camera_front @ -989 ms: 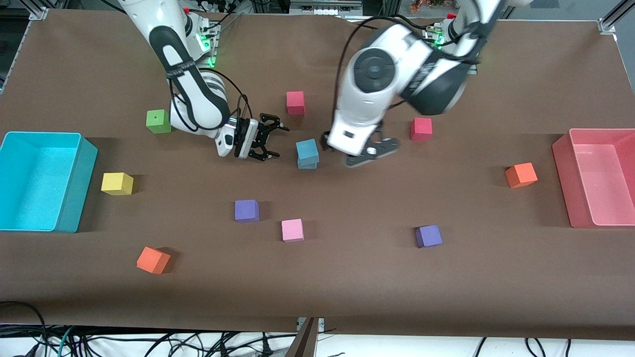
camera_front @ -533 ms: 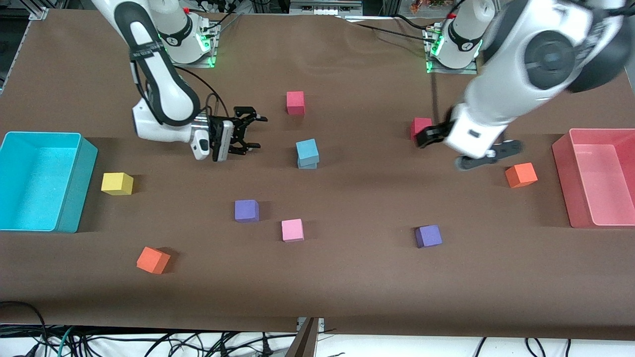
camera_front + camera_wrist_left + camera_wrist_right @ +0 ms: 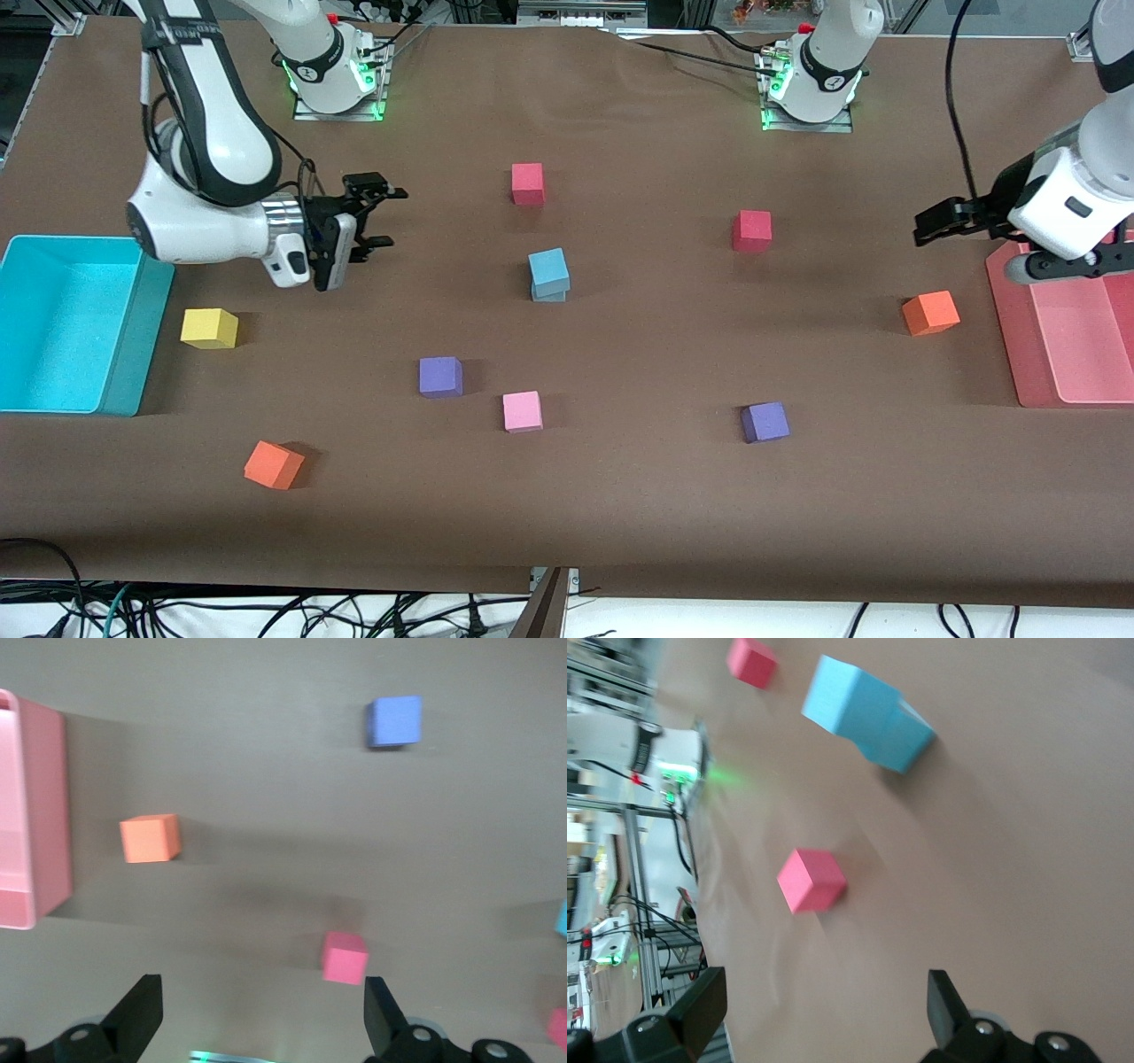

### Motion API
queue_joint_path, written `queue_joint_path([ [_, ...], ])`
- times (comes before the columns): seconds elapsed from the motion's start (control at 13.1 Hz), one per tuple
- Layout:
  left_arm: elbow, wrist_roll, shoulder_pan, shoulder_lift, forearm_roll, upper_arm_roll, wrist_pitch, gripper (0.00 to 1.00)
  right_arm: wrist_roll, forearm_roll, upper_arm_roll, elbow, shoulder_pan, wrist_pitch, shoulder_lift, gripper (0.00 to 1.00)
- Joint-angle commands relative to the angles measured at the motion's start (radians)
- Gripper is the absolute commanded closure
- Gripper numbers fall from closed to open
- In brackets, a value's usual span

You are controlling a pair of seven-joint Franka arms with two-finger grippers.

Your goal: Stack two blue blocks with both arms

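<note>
Both grippers open, blue blocks (image 3: pixel 548 275) stacked, brown table (image 3: pixel 620 496)

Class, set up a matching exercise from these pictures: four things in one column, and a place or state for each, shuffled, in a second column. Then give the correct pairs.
1. top blue block
2. left gripper
3. right gripper
4. yellow cube

A. beside the turquoise bin
B. open, near the pink bin
C. resting on the bottom blue block
D. open, above bare table near the turquoise bin

Pairs: 1-C, 2-B, 3-D, 4-A
</note>
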Motion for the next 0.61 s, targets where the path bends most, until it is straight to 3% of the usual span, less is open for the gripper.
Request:
queue_joint_path([
  [0.0,-0.140,0.056,0.024,-0.111,0.033,-0.005,0.046,0.00,0.285,-0.232,0.002,0.121,-0.024,-0.097,-0.038,0.00],
  [0.15,-0.196,0.057,0.033,-0.151,0.033,-0.006,0.075,0.00,0.442,-0.429,0.005,0.254,-0.035,-0.144,-0.040,0.00],
  [0.38,-0.207,0.057,0.033,-0.159,0.033,-0.006,0.086,0.00,0.761,-0.576,0.008,0.366,-0.042,-0.136,-0.046,0.00],
  [0.53,-0.207,0.057,0.033,-0.159,0.033,-0.006,0.086,0.00,0.955,-0.708,0.048,0.427,-0.064,-0.135,-0.058,0.00],
])
